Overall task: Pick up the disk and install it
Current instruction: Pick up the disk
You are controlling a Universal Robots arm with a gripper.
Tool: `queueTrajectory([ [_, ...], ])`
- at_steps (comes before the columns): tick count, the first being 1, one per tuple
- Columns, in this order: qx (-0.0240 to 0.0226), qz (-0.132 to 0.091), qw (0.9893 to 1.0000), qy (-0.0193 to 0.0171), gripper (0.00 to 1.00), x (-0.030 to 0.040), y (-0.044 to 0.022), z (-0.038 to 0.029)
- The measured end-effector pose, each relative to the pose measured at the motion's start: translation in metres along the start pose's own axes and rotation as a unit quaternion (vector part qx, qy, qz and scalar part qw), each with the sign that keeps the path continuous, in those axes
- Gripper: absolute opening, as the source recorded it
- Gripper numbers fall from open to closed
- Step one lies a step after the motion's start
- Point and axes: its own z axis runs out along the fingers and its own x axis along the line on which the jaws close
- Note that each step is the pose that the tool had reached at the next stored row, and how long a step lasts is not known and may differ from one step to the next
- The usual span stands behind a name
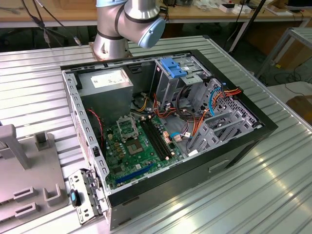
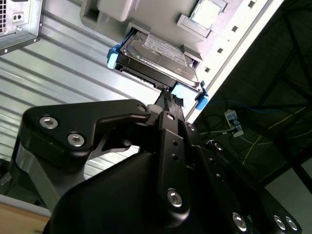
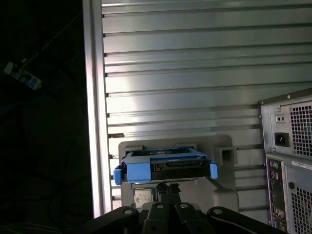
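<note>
The disk [image 2: 156,53] is a grey metal drive with a white label, framed by a light-blue bracket. It lies in a slot of a grey fixture [image 2: 214,46] near the table's edge. In the first wrist view the disk [image 3: 165,165] shows end-on. My gripper [image 2: 168,97] points at the disk's near edge with its fingertips drawn together and nothing visible between them. Whether the tips touch the disk I cannot tell. In the first wrist view the gripper [image 3: 168,187] sits just beside that edge of the disk. The open computer case [image 1: 161,141] lies on the table, and its drive cage [image 1: 175,78] carries a blue latch.
The ribbed aluminium table [image 1: 253,195] carries the case and a grey fixture block [image 1: 29,175] at the exterior view's left. The arm's base [image 1: 117,34] stands behind the case. The case's rear panel [image 3: 287,161] is close beside the fixture. Beyond the table's edge rail [image 3: 95,122] is dark floor with cables.
</note>
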Motion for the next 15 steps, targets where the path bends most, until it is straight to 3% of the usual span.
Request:
queueTrajectory([
  [7,-0.0001,-0.005,1.0000,0.0002,0.11,0.0000,0.0000,0.0000],
  [12,-0.0008,-0.032,0.9995,0.0014,0.11,0.0001,0.0000,0.0000],
  [15,-0.0013,-0.055,0.9985,0.0024,0.11,0.0001,0.0000,0.0000],
])
